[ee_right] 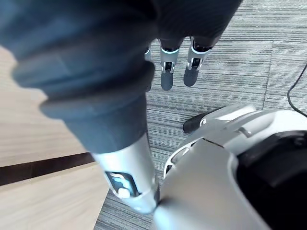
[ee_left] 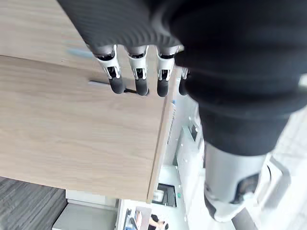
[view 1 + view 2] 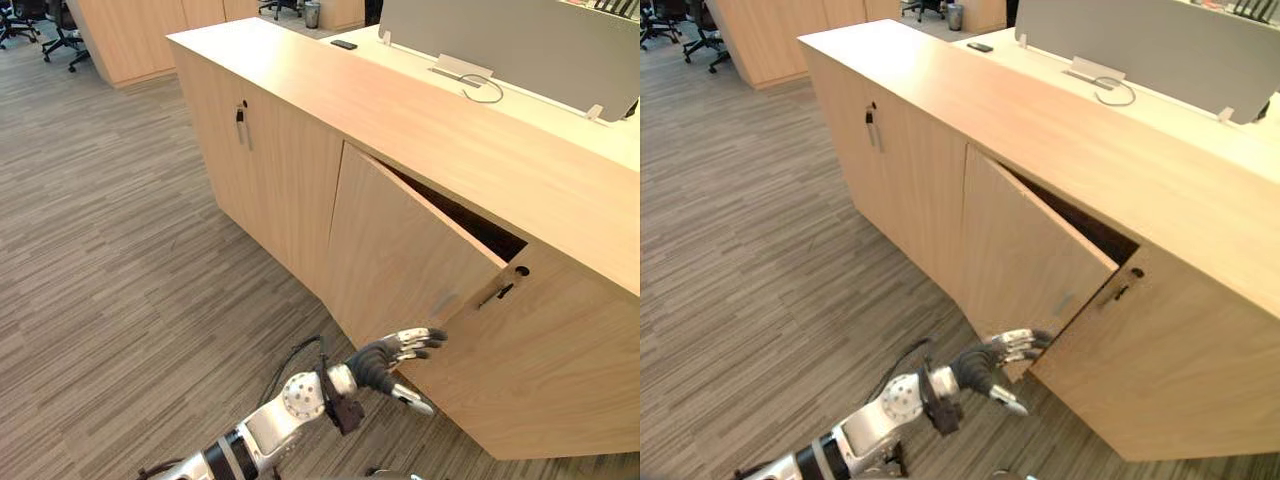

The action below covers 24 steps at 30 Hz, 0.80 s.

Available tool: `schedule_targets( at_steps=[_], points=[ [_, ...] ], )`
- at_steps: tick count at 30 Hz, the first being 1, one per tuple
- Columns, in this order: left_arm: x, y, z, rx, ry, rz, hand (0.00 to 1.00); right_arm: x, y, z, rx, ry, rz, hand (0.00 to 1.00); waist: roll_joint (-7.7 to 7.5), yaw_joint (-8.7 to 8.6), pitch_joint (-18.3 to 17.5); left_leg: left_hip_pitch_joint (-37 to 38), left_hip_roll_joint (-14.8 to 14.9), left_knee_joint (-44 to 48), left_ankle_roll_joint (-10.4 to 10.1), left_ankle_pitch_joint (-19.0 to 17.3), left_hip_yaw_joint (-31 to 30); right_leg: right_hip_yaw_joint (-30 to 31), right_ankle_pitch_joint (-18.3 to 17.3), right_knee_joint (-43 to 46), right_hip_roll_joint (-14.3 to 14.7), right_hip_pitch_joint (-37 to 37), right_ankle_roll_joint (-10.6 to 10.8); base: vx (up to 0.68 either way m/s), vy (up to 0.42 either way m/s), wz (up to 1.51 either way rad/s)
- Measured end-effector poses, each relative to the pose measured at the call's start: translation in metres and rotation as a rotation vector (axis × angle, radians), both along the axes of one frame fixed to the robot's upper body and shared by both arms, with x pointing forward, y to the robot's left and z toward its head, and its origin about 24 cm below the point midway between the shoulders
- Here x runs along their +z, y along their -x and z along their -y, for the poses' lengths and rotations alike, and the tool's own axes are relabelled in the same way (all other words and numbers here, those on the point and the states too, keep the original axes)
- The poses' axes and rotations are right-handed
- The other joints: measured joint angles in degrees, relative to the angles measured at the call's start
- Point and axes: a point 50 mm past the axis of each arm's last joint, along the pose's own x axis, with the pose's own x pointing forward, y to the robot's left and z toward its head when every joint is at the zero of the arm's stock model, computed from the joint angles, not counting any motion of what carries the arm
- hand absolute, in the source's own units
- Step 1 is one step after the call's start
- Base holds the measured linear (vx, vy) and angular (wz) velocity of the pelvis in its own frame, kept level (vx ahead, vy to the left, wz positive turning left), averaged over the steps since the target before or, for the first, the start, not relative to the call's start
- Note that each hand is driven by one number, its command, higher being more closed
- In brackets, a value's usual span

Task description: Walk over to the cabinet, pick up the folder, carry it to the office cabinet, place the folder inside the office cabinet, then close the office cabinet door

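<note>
At one ajar door (image 3: 400, 250), left hand (image 3: 378, 362) flat

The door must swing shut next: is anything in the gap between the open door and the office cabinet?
Nothing visible does. The door stands ajar with the left hand at its lower outer face; the dark gap behind it shows nothing sticking out, though most of the inside is hidden.

the office cabinet (image 3: 430, 120) runs off the right edge. behind its half-open door (image 3: 400, 260) the inside is a dark gap (image 3: 470, 222), contents unreadable. a dark item (image 3: 343, 44) on the desk (image 3: 560, 105) is too small to name.
</note>
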Motion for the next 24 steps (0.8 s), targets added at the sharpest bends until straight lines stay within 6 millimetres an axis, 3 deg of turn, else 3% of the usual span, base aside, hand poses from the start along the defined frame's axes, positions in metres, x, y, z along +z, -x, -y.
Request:
schedule_targets(
  at_steps=[4,6,11,12,14,15,17,19,21,22,23,24],
  points=[
    [-0.041,-0.009,-0.039,0.211,-0.032,-0.223,0.0,0.0,-0.001,0.0,0.027,0.007,0.0,0.0,-0.01,-0.12,-0.12,0.14,0.29,0.01,-0.36,-0.24,-0.15,-0.08,0.23,-0.06,0.37,0.21,0.68,0.1,-0.054,-0.01],
    [-0.075,-0.007,-0.078,0.412,-0.07,-0.384,0.0,0.001,-0.005,0.0,0.08,0.018,0.005,0.0,-0.21,-0.22,-0.07,0.88,0.48,0.07,-0.83,-0.6,0.19,-0.01,0.26,-0.82,0.77,1.31,0.7,0.13,-0.061,-0.05],
    [-0.124,0.022,-0.157,0.826,-0.157,-0.625,0.0,0.003,-0.013,0.0,0.119,0.023,0.03,0.0,-0.53,0.71,0.22,2.4,2.44,3.93,-2.29,-3.81,2.85,2.12,0.28,-1.84,1.49,2.93,0.66,0.1,-0.049,-0.3],
    [-0.132,0.034,-0.174,0.928,-0.169,-0.675,0.0,0.003,-0.014,-0.001,0.131,0.019,0.031,0.0,-0.79,0.79,0.7,1.51,4.17,10.44,-2.96,-7.47,3.21,2.92,0.29,-1.81,1.8,4.2,0.66,0.05,-0.067,-0.45],
    [-0.141,0.053,-0.194,1.065,-0.185,-0.739,0.0,0.003,-0.013,0.002,0.147,0.025,0.029,0.0,0.38,1.08,1.3,-1.19,8.49,23.33,-3.02,-13.12,2.86,3.87,-0.1,-1.85,3.41,6.07,0.02,0.03,-0.093,-0.57],
    [-0.148,0.063,-0.204,1.152,-0.189,-0.789,0.0,0.004,-0.014,0.003,0.152,0.029,0.031,0.0,0.8,1.41,1.41,-4.47,11.03,31.64,-1.69,-14.66,0.53,5.31,-0.8,-1.7,4.5,6.24,-1.07,0.01,-0.093,-0.71],
    [-0.159,0.077,-0.213,1.264,-0.212,-0.874,0.0,0.005,-0.015,0.008,0.153,0.042,0.03,0.0,2.17,1.99,2.63,-6.54,12.3,37.56,-1.91,-14.51,-6.43,8.13,-1.24,-0.49,6.0,5.91,-1.82,-0.02,-0.058,-0.67],
    [-0.172,0.106,-0.219,1.359,-0.253,-0.997,0.0,0.003,-0.01,0.009,0.142,0.038,0.011,0.0,1.84,2.3,3.05,-6.73,11.66,40.11,-4.32,-13.35,-11.67,11.26,-1.66,0.62,6.13,5.57,-2.59,-0.03,-0.023,-0.66],
    [-0.178,0.122,-0.216,1.433,-0.235,-1.074,0.0,0.003,-0.008,0.012,0.124,0.043,0.005,0.0,2.18,3.08,3.13,-5.6,6.79,37.95,-6.59,-19.67,-18.32,14.38,-1.99,2.15,5.11,3.87,-2.94,-0.02,0.101,-0.77],
    [-0.181,0.129,-0.212,1.441,-0.241,-1.095,0.0,0.005,-0.013,0.014,0.117,0.051,0.021,0.0,3.07,4.03,3.27,-4.07,3.59,34.39,-6.97,-22.42,-20.93,16.91,-2.29,3.22,5.13,2.22,-3.03,-0.01,0.224,-1.16],
    [-0.184,0.142,-0.206,1.447,-0.255,-1.14,0.0,0.007,-0.016,0.019,0.106,0.067,0.035,0.0,4.38,4.46,2.86,-1.87,-0.15,28.37,-4.39,-23.64,-24.42,19.43,-2.18,4.14,5.58,0.51,-2.78,-0.01,0.235,-1.18],
    [-0.186,0.151,-0.209,1.476,-0.275,-1.166,0.0,0.005,-0.016,0.012,0.105,0.052,0.035,0.0,3.11,4.57,2.33,-0.43,-1.15,26.16,-4.6,-22.98,-23.13,20.66,-1.82,4.3,4.8,-0.34,-1.97,0.02,0.174,-0.8]
  ],
)
